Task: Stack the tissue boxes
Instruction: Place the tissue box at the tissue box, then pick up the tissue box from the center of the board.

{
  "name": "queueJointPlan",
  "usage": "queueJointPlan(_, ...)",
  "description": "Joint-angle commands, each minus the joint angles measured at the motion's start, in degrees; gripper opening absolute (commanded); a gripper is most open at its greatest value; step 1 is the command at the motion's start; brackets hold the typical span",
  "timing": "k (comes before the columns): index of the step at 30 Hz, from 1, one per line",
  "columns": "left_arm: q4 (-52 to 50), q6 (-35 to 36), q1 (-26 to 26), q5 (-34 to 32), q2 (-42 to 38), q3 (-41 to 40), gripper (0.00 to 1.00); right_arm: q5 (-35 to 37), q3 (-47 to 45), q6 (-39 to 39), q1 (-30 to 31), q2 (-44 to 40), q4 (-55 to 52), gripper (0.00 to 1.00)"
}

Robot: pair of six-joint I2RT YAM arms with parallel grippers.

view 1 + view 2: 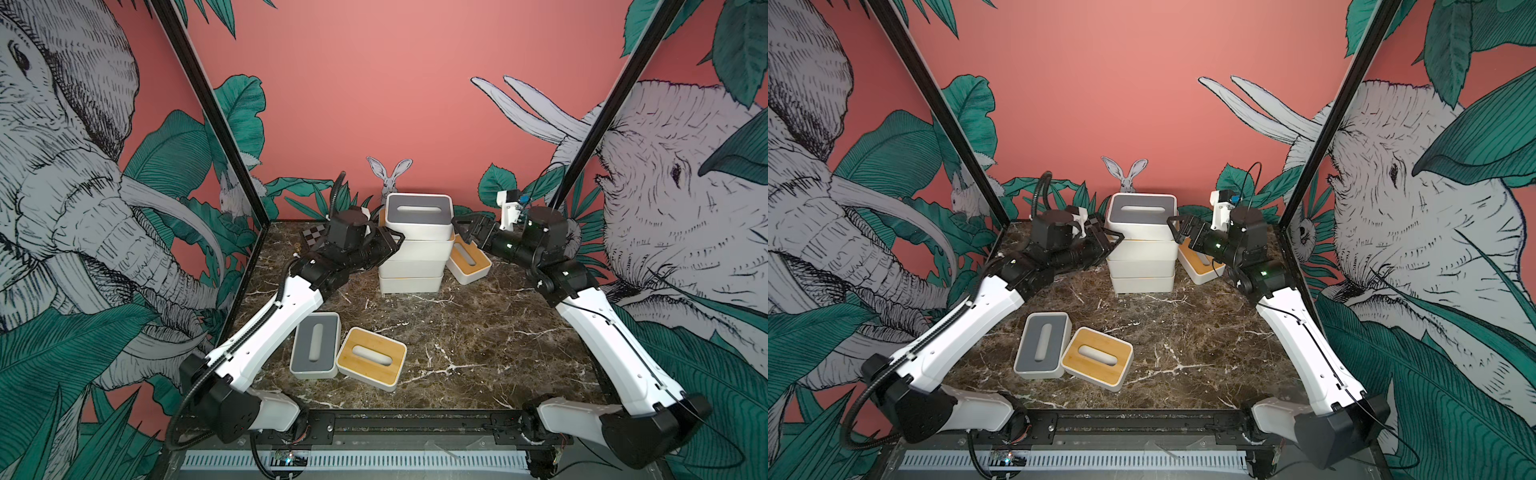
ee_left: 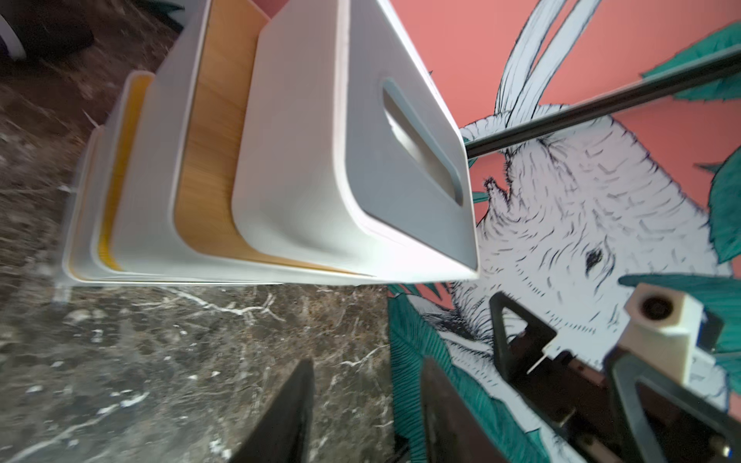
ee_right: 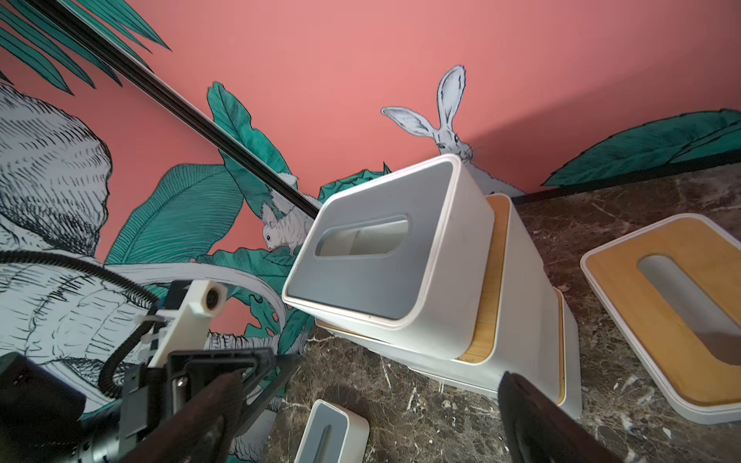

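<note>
the left arm (image 1: 286,316) and right arm (image 1: 590,320) reach to the stack of boxes (image 1: 417,249) at the back of the table (image 1: 478,332), one on each side. the left gripper (image 1: 392,243) sits by the stack, fingers (image 2: 288,409) a little apart, empty. the right gripper (image 1: 463,228) is wide apart, empty. the top grey box (image 1: 417,212) lies flat, slot up, long side across.

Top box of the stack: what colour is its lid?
Grey lid, clearest in the right wrist view.
</note>
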Motion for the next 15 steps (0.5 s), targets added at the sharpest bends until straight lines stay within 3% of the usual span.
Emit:
queueJointPlan(1,-12.9,5.8,0.4,-3.2,-8.7,0.2,0.62,1.6,-2.9,2.3,-2.6,-2.5,0.8,0.99)
queueJointPlan(5,-22.8,4.7,0.3,-7.8,-15.9,-3.8,0.89,1.1,-4.0,4.8,-4.2,-2.8,-1.5,0.99)
queueJointPlan(7,-25.8,2.3,0.4,-9.1,-19.4,-7.1,0.98,1.4,-4.3,5.1,-4.2,-3.2,-2.4,0.99)
queueJointPlan(11,-29.9,-4.8,0.3,-9.5,-25.8,-15.0,0.99,0.5,-2.2,3.5,-4.0,-2.8,-11.5,0.99)
queueJointPlan(15,-35.3,-11.3,-1.9,-12.4,-30.0,-20.6,0.99,4.1,-7.7,2.4,-2.1,-8.1,-11.5,0.99)
